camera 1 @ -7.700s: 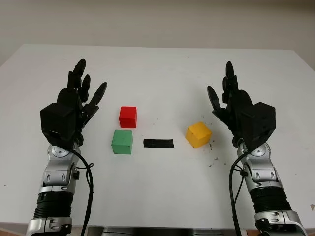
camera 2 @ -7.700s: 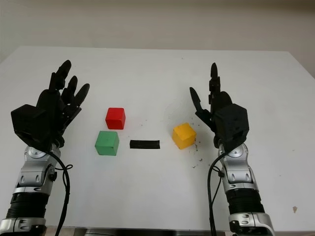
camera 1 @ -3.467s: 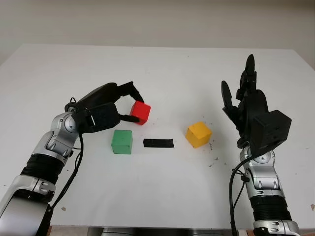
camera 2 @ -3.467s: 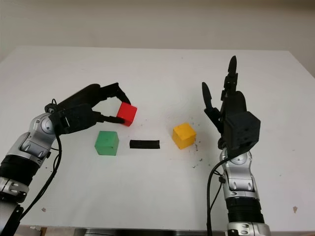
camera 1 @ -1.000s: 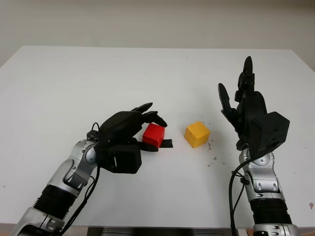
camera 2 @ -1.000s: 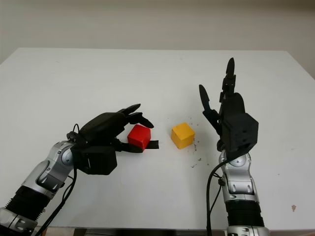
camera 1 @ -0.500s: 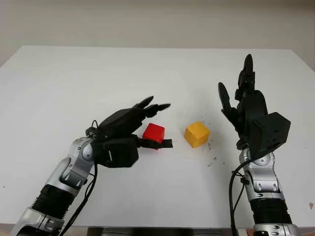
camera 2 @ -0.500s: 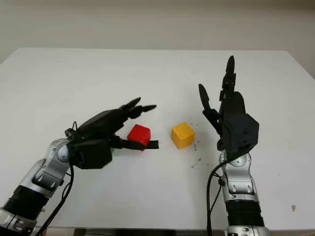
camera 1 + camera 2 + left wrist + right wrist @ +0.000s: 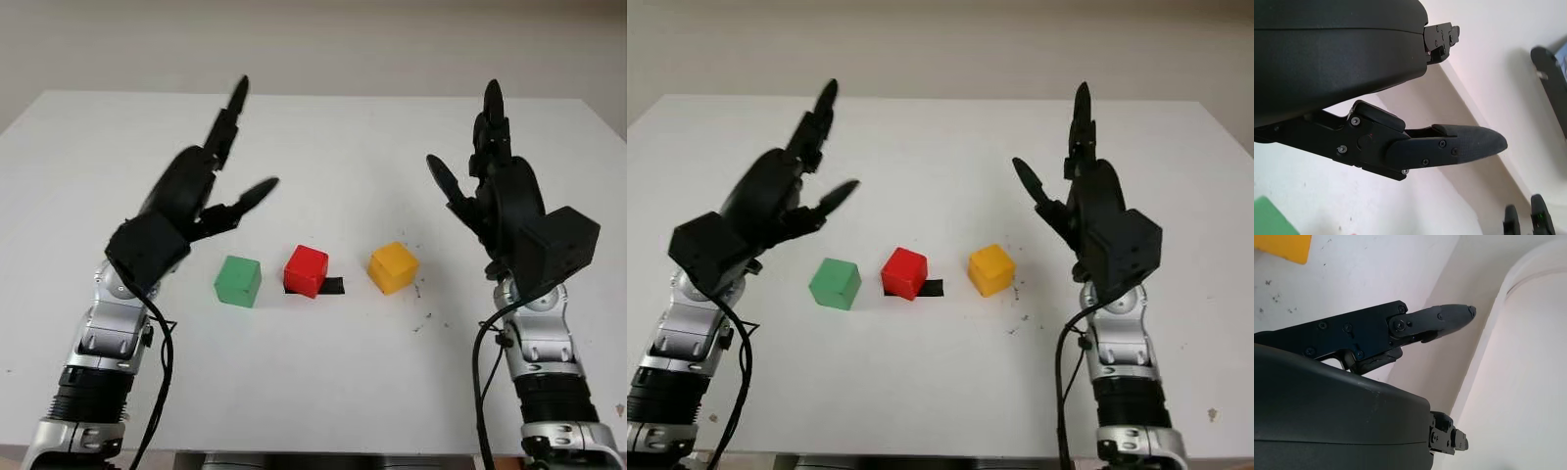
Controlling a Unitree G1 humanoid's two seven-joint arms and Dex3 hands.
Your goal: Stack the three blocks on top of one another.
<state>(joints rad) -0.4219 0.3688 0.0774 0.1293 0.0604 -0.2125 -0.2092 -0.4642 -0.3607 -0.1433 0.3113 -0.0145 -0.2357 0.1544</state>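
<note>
White is the colour of the table [image 9: 323, 392], and three blocks are seen on it in one row, parallel to the near edge and about in the middle of the table. The green block [image 9: 238, 281] is placed at the left end of the row, the red block [image 9: 307, 270] in the middle and the yellow block [image 9: 394, 267] at the right end. None of them is stacked; they are set apart from one another. The red block is placed partly over a black tape strip [image 9: 332, 286]. The left hand [image 9: 181, 211] is held open in the air above the table, beyond the green block, and nothing is held in it. The right hand [image 9: 509, 215] is held open too, raised to the right of the yellow block, with nothing in it.
</note>
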